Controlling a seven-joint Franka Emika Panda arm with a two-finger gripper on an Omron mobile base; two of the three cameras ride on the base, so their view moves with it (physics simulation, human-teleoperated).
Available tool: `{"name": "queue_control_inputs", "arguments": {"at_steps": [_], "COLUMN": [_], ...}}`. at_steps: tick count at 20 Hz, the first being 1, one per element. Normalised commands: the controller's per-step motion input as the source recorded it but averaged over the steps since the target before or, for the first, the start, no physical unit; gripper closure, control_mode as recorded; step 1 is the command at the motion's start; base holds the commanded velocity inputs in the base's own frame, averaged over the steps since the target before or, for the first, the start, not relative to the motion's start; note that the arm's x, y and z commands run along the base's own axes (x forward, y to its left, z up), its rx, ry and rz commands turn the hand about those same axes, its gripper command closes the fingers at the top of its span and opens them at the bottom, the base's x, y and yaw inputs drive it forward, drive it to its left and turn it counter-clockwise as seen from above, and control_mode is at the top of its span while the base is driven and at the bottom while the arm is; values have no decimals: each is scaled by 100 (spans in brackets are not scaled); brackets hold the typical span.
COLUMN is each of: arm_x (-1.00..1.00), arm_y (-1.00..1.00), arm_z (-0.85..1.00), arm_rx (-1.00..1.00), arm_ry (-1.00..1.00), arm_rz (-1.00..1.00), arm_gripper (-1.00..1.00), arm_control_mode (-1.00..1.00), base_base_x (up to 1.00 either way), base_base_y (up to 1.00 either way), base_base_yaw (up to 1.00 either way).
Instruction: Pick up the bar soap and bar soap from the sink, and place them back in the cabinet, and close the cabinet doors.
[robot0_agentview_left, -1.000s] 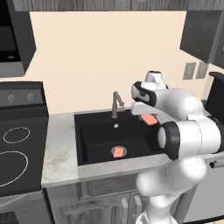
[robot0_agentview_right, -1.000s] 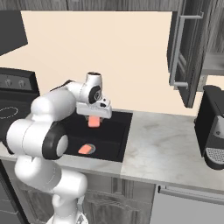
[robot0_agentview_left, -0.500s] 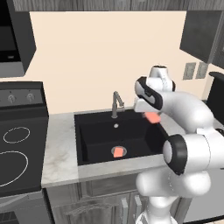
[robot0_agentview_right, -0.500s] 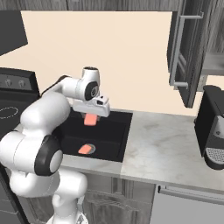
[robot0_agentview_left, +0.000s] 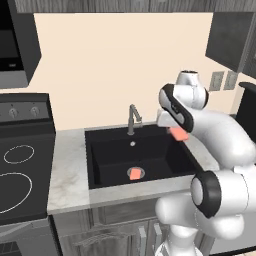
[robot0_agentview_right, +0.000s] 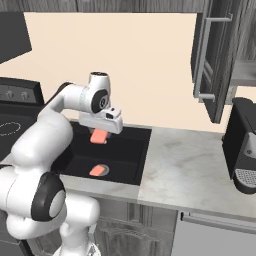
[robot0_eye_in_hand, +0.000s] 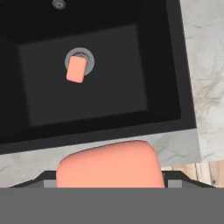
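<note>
Matt black sink (robot0_agentview_left: 105, 150), veined marble counter (robot0_agentview_right: 190, 170), wood-grain cabinet doors (robot0_agentview_right: 215, 60).

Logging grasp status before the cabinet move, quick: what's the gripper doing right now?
Gripper: shut on one bar soap, held above the sink; the second bar soap lies on the drain.

One bar soap (robot0_eye_in_hand: 76, 69) on the drain (robot0_eye_in_hand: 85, 58) in the sink (robot0_eye_in_hand: 144, 74), the other bar soap (robot0_eye_in_hand: 109, 165) above the sink's rim.

The white arm is arching up and forward from the base, elbow bent high, wrist turned downward. The hand (robot0_agentview_right: 100, 131) is pointing down, its fingers clamping a bar soap (robot0_agentview_right: 99, 136) between them.
</note>
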Motion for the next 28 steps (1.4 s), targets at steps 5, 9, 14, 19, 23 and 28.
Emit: {"name": "queue_control_inputs", "arguments": {"at_steps": [5, 9, 14, 19, 23, 28], "arm_x": [-28, -17, -12, -19, -18, -18], "arm_y": [0, 0, 0, 0, 0, 0], "arm_z": [30, 28, 23, 11, 4, 7], "arm_rx": [0, 0, 0, -1, -1, 0], "arm_ry": [-2, -2, -5, -4, -3, -2], "arm_rz": [-2, -2, 0, 0, 0, 0], "arm_gripper": [100, 100, 100, 100, 100, 100], "arm_control_mode": [-100, -100, -100, -100, -100, -100], "base_base_x": [0, 0, 0, 0, 0, 0], "base_base_y": [0, 0, 0, 0, 0, 0], "base_base_yaw": [0, 0, 0, 0, 0, 0]}}
